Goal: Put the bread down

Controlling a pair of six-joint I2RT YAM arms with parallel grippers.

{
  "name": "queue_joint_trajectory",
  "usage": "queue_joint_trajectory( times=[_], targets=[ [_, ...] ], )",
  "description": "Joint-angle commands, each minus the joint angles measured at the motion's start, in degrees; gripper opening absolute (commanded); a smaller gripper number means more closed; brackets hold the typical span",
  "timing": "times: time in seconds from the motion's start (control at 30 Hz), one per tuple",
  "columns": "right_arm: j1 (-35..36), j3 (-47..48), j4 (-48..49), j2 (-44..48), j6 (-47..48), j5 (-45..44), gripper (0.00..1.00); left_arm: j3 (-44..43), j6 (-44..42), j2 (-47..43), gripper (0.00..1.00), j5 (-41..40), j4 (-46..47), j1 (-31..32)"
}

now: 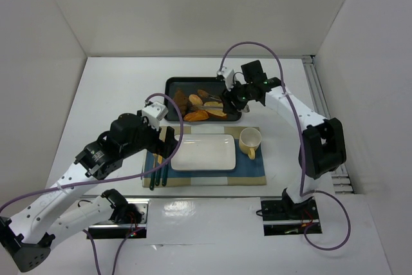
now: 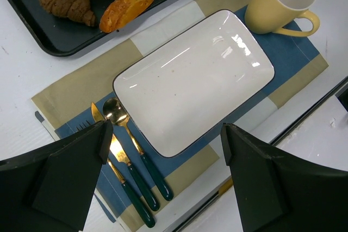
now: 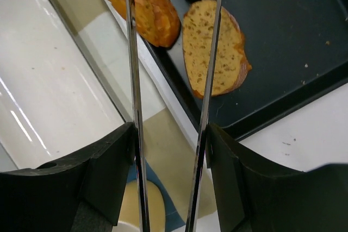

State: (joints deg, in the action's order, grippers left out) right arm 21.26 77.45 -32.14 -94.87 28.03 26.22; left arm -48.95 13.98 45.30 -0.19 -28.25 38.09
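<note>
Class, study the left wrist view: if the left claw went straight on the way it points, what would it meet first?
Probably the white plate: the open left claw points down at it, nothing visible between, though depth is unclear.

Left arm reaching mid-table, right arm stretched far.
The left arm [image 1: 71, 178] leans in from the near left, and the left gripper [image 2: 163, 139] points down with its fingers spread wide. The right arm [image 1: 293, 104] bends leftward at the far side, and the right gripper [image 3: 168, 139] is clamped on tongs [image 3: 135, 80].
</note>
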Motion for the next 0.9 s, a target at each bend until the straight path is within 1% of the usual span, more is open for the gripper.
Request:
queue_joint_trajectory(
  times=[0.0,0.2,0.3,0.5,0.63,0.67,0.73,0.77,0.8,0.87],
  targets=[
    [0.3,3.7,5.2,-0.8,-0.6,-3.5,0.63,0.0,1.1,-0.2,1.00,-0.5,1.7,0.2],
    [0.8,4.2,6.4,-4.0,-0.6,-5.8,0.63,0.0,1.1,-0.2,1.00,-0.5,1.7,0.2],
    [0.8,5.5,6.4,-6.2,-0.6,-5.2,0.63,0.0,1.1,-0.2,1.00,-0.5,1.7,0.2],
    [1.3,7.4,4.5,-8.9,-0.6,-4.7,0.59,0.0,1.1,-0.2,1.00,-0.5,1.7,0.2],
    [1.3,7.5,3.8,-9.5,-0.6,-4.7,0.46,0.0,1.1,-0.2,1.00,-0.5,1.7,0.2],
    [1.3,7.5,3.8,-9.5,-0.6,-4.2,0.40,0.0,1.1,-0.2,1.00,-0.5,1.7,0.2],
    [1.3,7.5,2.7,-8.9,-0.6,-4.2,0.37,0.0,1.1,-0.2,1.00,-0.5,1.7,0.2],
    [1.3,7.5,2.7,-8.9,-0.6,-4.2,0.35,0.0,1.1,-0.2,1.00,-0.5,1.7,0.2],
    [1.3,7.5,2.7,-8.4,-0.6,-3.6,0.30,0.0,1.1,-0.2,1.00,-0.5,1.7,0.2],
    [1.3,6.9,2.2,-7.8,-0.6,-3.6,0.27,0.0,1.1,-0.2,1.00,-0.5,1.7,0.2]
  ],
)
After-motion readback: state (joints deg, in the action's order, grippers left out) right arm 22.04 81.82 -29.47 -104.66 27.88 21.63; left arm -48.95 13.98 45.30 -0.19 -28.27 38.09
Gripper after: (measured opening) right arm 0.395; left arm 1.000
